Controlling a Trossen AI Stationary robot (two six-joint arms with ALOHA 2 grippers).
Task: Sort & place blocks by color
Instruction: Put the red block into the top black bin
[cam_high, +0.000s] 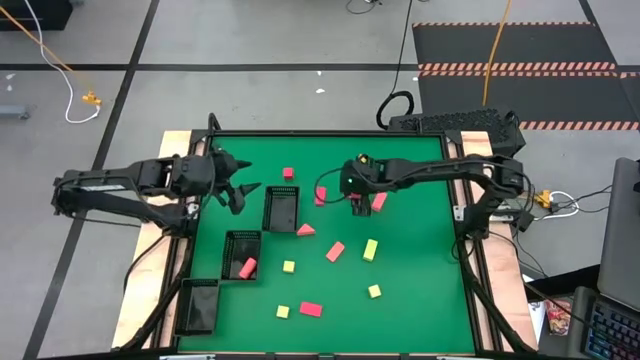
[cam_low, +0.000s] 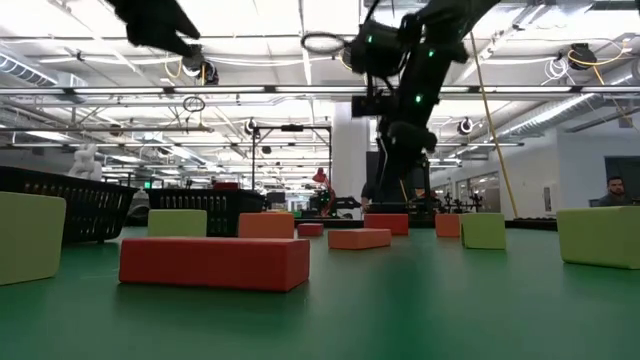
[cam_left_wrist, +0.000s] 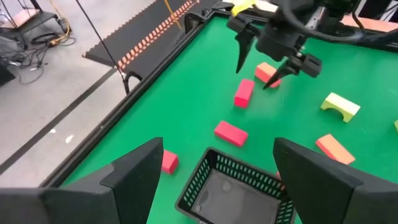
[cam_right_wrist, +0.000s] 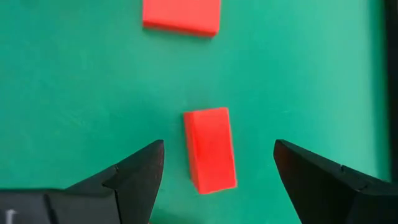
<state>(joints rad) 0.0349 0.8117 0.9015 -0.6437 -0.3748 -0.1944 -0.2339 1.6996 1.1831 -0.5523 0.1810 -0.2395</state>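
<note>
My right gripper (cam_high: 358, 207) (cam_right_wrist: 217, 146) hangs open above the far middle of the green mat. A magenta-red bar (cam_right_wrist: 209, 149) lies flat on the mat below it, between the two fingers and clear of them. Another magenta-red block (cam_right_wrist: 181, 15) (cam_high: 378, 201) lies just beyond. My left gripper (cam_high: 247, 176) (cam_left_wrist: 217, 144) is open and raised over the mat's far left, beside the far black mesh tray (cam_high: 281, 207). Other magenta (cam_high: 288, 173), salmon (cam_high: 335, 250) and yellow (cam_high: 371, 249) blocks lie scattered on the mat. One salmon-pink block (cam_high: 247, 267) lies in the middle tray (cam_high: 238, 240).
Three black mesh trays stand in a slanted row along the mat's left side, the nearest one (cam_high: 199, 305) by the near left corner. A red wedge (cam_high: 305, 229) sits next to the far tray. Yellow blocks (cam_high: 374, 291) and a magenta bar (cam_high: 311, 309) lie toward the near edge.
</note>
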